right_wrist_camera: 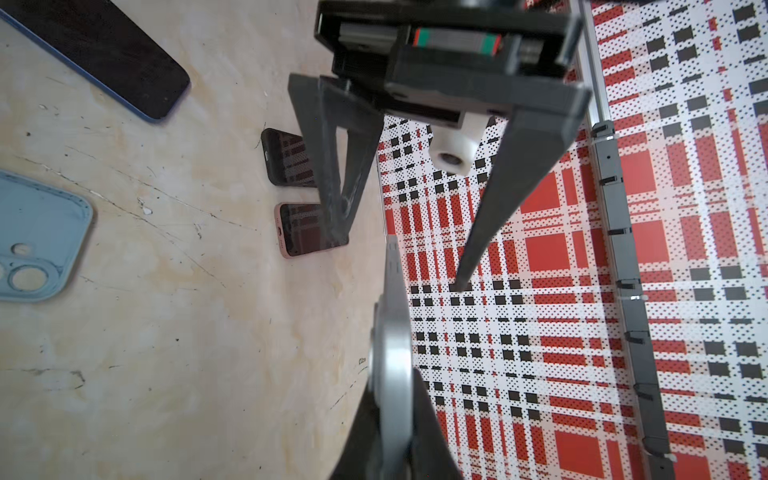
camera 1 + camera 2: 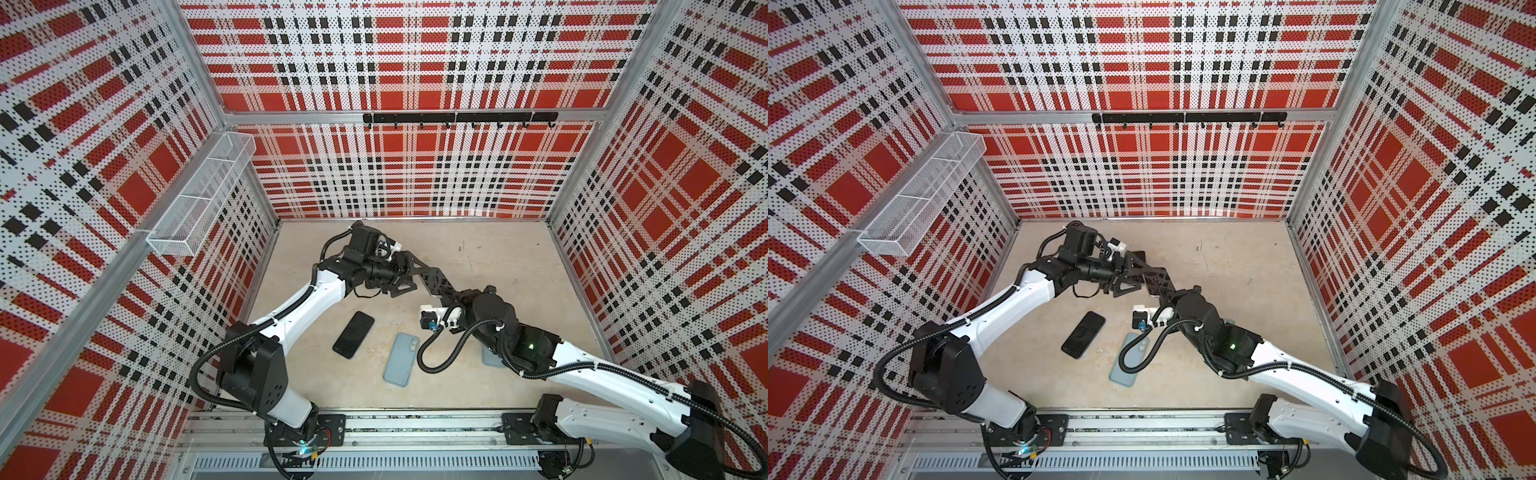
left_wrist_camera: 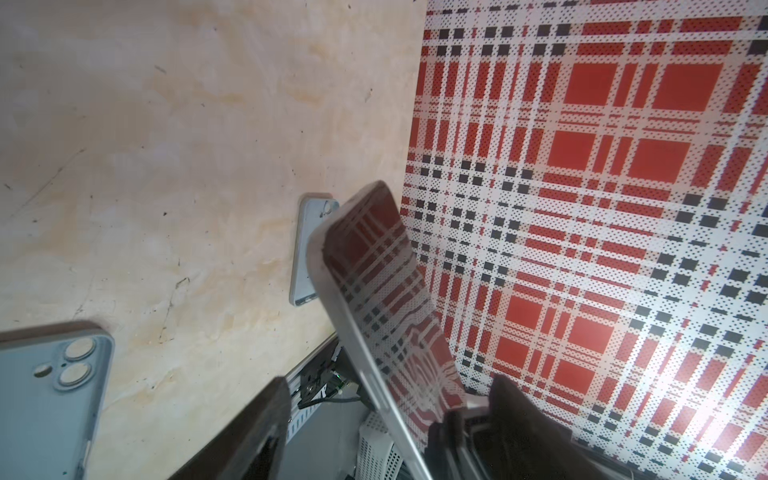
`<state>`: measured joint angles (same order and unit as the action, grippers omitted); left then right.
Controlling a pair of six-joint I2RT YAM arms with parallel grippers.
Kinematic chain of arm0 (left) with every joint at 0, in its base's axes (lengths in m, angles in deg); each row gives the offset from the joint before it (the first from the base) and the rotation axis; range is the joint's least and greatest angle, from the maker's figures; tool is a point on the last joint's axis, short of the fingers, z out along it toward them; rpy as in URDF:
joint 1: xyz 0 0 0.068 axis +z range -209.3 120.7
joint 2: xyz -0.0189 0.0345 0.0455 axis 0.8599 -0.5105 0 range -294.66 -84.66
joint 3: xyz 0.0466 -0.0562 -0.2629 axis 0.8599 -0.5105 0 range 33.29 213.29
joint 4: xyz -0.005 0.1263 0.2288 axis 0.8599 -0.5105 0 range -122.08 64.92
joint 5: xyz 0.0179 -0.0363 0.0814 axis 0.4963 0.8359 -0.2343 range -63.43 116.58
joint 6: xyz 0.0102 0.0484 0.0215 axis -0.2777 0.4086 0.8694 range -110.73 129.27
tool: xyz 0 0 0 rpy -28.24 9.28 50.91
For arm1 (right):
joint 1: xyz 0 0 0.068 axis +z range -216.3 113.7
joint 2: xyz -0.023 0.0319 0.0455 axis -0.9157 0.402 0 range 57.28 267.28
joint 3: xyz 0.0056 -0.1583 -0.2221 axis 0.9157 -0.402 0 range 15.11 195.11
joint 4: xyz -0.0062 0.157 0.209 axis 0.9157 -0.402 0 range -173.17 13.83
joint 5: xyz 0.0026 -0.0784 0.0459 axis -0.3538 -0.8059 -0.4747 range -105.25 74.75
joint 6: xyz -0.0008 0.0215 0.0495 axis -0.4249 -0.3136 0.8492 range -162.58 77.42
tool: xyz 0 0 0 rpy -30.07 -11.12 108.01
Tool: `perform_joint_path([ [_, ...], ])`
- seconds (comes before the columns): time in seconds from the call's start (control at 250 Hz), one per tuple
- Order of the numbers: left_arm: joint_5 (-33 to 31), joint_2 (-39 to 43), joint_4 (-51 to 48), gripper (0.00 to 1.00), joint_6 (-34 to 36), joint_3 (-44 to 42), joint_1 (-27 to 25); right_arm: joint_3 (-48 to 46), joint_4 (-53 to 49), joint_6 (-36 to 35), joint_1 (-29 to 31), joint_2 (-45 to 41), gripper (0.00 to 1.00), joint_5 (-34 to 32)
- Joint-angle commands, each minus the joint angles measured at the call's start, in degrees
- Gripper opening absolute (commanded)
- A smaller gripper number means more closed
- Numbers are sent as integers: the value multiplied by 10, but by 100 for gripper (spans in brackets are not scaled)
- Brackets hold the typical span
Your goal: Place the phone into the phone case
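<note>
Silver phone (image 1: pixel 392 324) clamped edge-on in right gripper (image 1: pixel 392 390), aloft at centre; left gripper (image 1: pixel 399 262) jaws spread around it. Blue case (image 2: pixel 401 359) lies flat, near side. Your insertion not begun.

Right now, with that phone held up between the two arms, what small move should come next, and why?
Probably close the left tool on the phone. The right tool is shut on one end, holding it in the air, and the left tool stands open around its free end, not gripping it yet.
</note>
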<state>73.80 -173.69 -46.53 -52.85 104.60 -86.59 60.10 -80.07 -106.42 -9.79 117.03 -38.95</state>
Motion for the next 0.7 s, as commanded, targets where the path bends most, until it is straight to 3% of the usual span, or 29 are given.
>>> perform_joint_path([
  [0.0,0,-4,71,68,-70,-17,-6,2,85,-43,12,3,0,-35],
  [0.156,-7,2,122,46,-107,-41,-8,-4,103,-39,18,7,0,-47],
  [0.54,-18,17,187,20,-157,-70,-22,-14,129,-33,39,33,0,-63],
  [0.696,-25,17,242,4,-195,-89,-22,-17,131,-33,43,30,0,-72],
])
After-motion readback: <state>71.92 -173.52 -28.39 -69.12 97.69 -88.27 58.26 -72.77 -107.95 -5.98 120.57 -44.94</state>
